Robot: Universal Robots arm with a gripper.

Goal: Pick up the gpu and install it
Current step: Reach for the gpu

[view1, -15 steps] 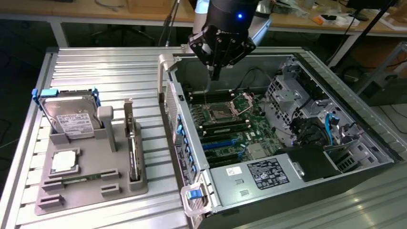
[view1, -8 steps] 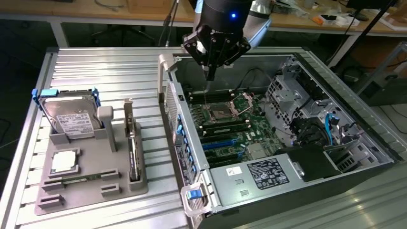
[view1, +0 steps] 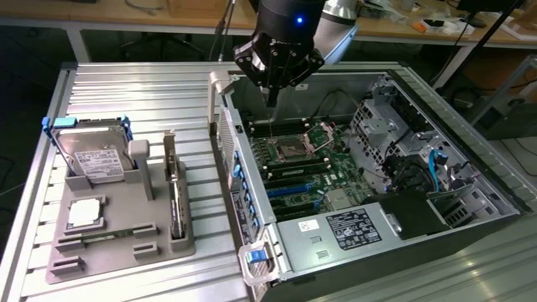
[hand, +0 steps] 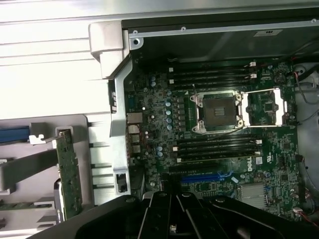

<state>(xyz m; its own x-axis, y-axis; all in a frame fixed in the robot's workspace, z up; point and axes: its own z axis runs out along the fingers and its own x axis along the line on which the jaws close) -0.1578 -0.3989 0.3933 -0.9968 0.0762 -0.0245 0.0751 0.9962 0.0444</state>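
The gpu (view1: 173, 189) stands on its long edge in a slot of the grey holder (view1: 126, 251) on the table, at the exterior view's left of the computer case. In the wrist view the gpu (hand: 68, 174) shows as a thin green card seen edge-on. My gripper (view1: 270, 100) hangs over the far end of the open case (view1: 251, 207), above the motherboard (view1: 298, 167), well apart from the gpu. Its fingers (hand: 164, 216) are pressed together, shut, with nothing between them.
In the holder also sit a silver hard drive (view1: 94, 160), a square processor (view1: 84, 212) and a narrow memory stick (view1: 92, 238). The motherboard's processor socket (hand: 217, 112) is bare, and blue card slots (hand: 202, 177) lie on the board. Drive bays and cables (view1: 419, 157) occupy the case's right side.
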